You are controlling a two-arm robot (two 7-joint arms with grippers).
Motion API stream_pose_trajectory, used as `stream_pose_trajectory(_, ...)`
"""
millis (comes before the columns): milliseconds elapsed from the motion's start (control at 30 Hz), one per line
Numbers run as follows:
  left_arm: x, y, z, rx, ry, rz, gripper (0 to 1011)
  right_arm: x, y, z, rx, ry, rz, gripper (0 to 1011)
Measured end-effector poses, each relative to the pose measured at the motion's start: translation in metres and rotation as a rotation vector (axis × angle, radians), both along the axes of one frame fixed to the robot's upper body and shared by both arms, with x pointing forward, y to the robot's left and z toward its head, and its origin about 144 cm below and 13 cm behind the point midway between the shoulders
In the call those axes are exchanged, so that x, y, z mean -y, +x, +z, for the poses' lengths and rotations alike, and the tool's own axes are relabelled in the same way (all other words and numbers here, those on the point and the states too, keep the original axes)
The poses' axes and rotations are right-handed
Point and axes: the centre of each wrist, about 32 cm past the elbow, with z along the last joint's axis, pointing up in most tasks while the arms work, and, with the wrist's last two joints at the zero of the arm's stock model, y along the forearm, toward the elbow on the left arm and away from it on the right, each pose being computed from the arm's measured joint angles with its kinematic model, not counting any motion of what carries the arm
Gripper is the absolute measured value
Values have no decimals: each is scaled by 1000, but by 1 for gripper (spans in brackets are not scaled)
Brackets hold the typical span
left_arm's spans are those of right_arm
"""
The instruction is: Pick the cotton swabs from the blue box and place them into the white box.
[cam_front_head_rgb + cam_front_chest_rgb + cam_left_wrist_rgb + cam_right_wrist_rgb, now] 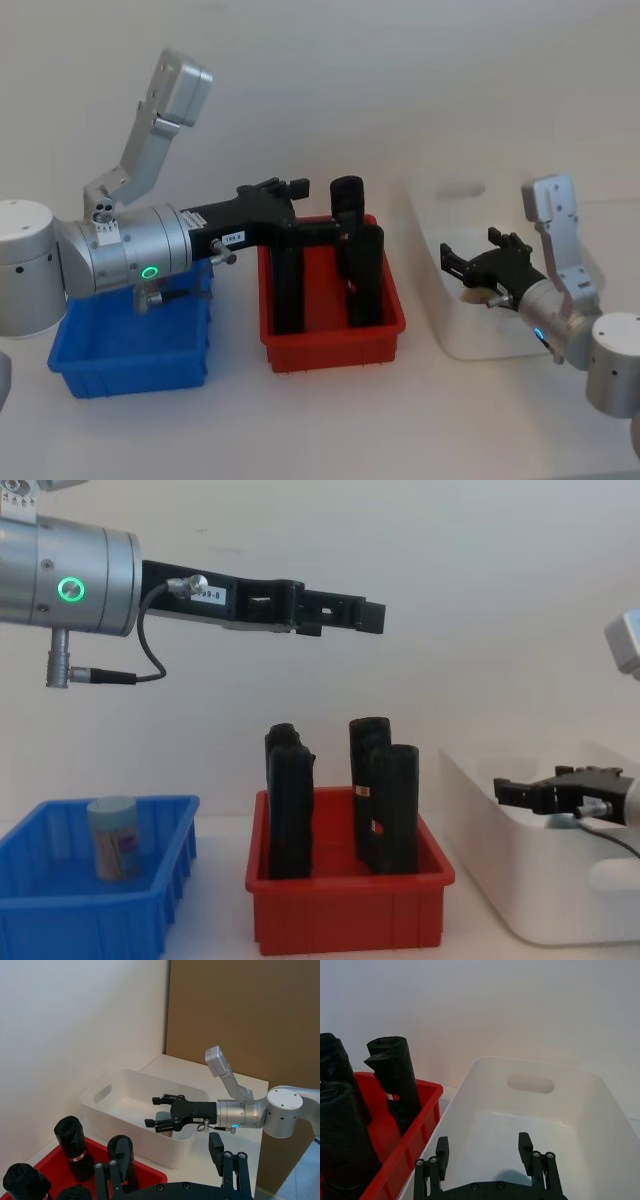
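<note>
- Cotton swabs [113, 837]: one jar, upright in blue box [60, 910]; box partly covered by left arm in head view.
- Left end effector [368, 615]: wide, empty, raised over red bin [345, 920].
- Right end effector [484, 1152]: wide, empty, over white box [600, 1125].

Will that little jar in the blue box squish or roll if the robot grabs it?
Probably no squish: the jar looks like hard plastic. It is small, so likely light. Being round, it could roll if tipped, though the blue box walls would likely stop it.

Plain white wall [400, 80], white tabletop [300, 420], brown panel [240, 1010] alongside.
</note>
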Motion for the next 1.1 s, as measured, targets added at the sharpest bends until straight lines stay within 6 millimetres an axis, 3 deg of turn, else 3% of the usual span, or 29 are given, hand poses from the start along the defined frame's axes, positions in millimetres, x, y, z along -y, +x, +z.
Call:
stream_pose_trajectory(200, 0, 0, 0, 0, 0, 0, 1004, 0, 2, -2, 0, 0, 1, 998)
stream_pose_trajectory(733, 0, 0, 0, 0, 0, 0, 1004, 1, -1, 6, 64, 22, 5, 1001)
stream_pose_trajectory(1100, 0, 0, 0, 0, 0, 0, 1004, 2, -19, 26, 176, 57, 6, 1001)
